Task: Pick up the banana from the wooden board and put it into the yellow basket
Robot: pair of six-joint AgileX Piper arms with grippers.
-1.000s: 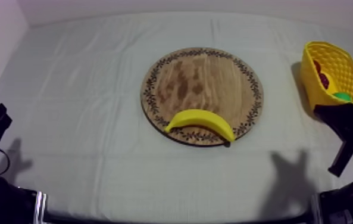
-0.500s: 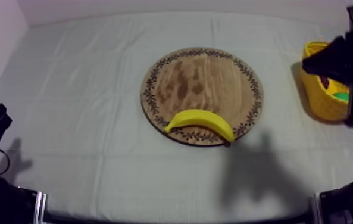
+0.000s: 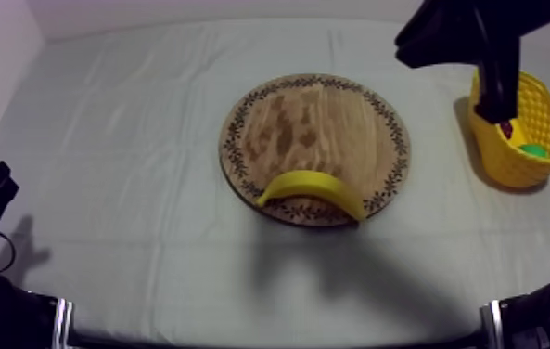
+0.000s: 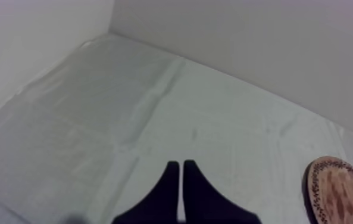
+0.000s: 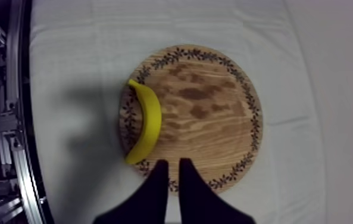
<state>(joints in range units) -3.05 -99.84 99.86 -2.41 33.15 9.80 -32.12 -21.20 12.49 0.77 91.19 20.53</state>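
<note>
So the big change: the right hand (image 3: pixel 496 113) was in the air by the basket at the 3 o'clock edge of the surface (image 3: pixel 130 139) a second ago. It had since swung up and hung at about 2 o'clock from the wooden board (image 3: pixel 315 121), right by the yellow basket (image 3: pixel 519 167). Its shadow had slid across the cloth toward the board too. From its own camera the two fingers sat together in a narrow wedge with nothing between them, looking down over the board's rim.

The banana (image 3: pixel 311 186) hadn't budged at all. It lay curved along the board's 6 o'clock rim, one tip poking just past the edge, and nothing was touching it.

The basket stayed at 3 o'clock from the board, with something green (image 3: pixel 533 149) inside. Might be the pear, but it was too hidden to call.

The left hand (image 4: pixel 181 165) was closed on nothing as well and sat idle at the 8 o'clock corner.

My read is that this was just the reach getting started. The hand would need to spread its fingers and drop to the banana before any pick happened.
</note>
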